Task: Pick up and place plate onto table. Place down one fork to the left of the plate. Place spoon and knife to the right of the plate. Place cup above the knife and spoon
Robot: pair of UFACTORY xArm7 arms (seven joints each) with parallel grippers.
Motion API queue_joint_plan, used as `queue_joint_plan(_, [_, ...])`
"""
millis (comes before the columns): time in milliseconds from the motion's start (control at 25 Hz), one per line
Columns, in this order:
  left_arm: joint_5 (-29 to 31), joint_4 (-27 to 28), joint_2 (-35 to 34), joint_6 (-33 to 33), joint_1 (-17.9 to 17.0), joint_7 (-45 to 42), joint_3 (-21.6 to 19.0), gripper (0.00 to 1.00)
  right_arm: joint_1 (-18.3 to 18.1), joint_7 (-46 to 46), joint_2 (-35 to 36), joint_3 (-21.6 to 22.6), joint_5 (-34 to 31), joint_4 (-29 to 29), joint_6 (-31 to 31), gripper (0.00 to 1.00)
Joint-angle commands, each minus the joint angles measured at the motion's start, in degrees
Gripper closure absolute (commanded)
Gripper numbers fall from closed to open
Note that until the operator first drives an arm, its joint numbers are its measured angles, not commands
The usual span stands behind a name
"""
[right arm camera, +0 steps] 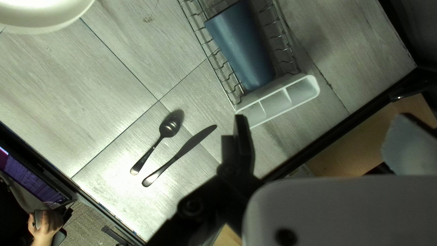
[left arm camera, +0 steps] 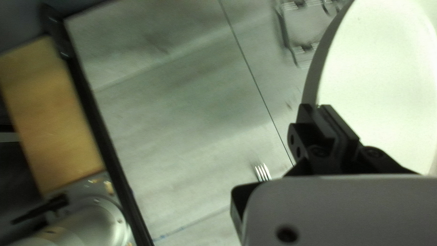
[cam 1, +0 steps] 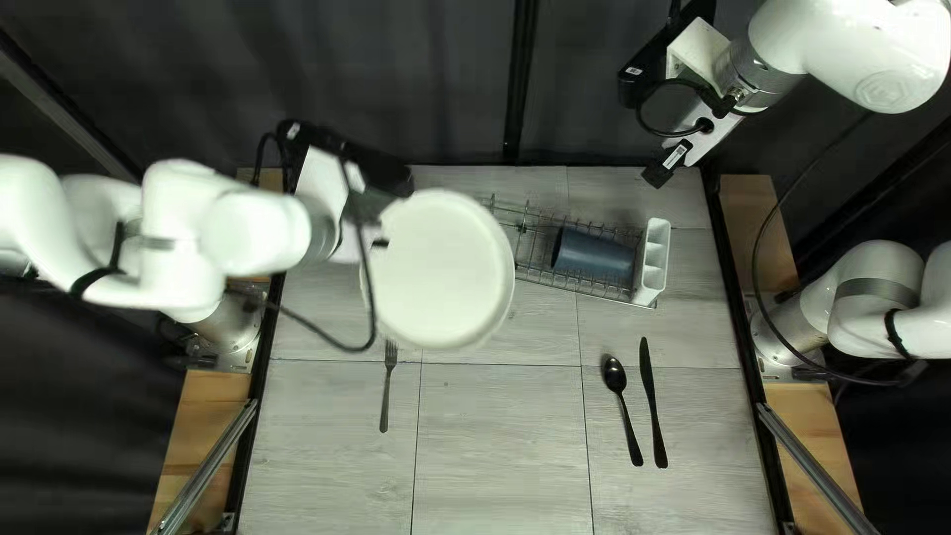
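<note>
We judge the setting about half done. The fork lies on the worktop at the left of the top left view. The spoon and the knife lie side by side, well apart from it at the right, with a bare gap between for the plate. The plate is not yet down. Our left hand is clamped on its rim and holds it in the air, tilted, above the fork's tines and beside the rack. The cup lies on its side in that rack, untouched. So the plate and the cup are left. Our left arm reaches in from its base with the wrist turned sideways. Our right arm is raised near the far right corner, its hand empty with the fingers apart.
</note>
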Motion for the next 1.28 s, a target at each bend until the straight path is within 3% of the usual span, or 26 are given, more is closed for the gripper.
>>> queue_joint_plan(40, [-1.05,-2.58,3.67,-8.43,-1.29,1.17,0.95,1.0,0.0,0.0,0.0,0.0,0.0,0.0,0.0,0.0])
queue_joint_plan(480, [2.03,-4.06,17.5,-27.14,0.96,1.49,0.54,1.0,0.0,0.0,0.0,0.0,0.0,0.0,0.0,0.0])
queue_joint_plan(720, [6.37,-3.58,27.35,-37.57,4.62,0.65,0.11,1.0,0.0,0.0,0.0,0.0,0.0,0.0,0.0,0.0])
queue_joint_plan(920, [12.95,-3.18,34.36,-44.19,8.76,-3.53,-1.49,1.0,0.0,0.0,0.0,0.0,0.0,0.0,0.0,0.0])
queue_joint_plan(1040, [22.72,-0.9,41.18,-47.59,12.13,-10.3,-2.52,1.0,0.0,0.0,0.0,0.0,0.0,0.0,0.0,0.0])
queue_joint_plan(1160, [29.42,1.47,45.93,-48.94,12.33,-15.09,-1.52,1.0,0.0,0.0,0.0,0.0,0.0,0.0,0.0,0.0])
queue_joint_plan(1280, [30.94,1.62,47.03,-49.79,12.63,-15.77,-1.11,1.0,0.0,0.0,0.0,0.0,0.0,0.0,0.0,0.0])
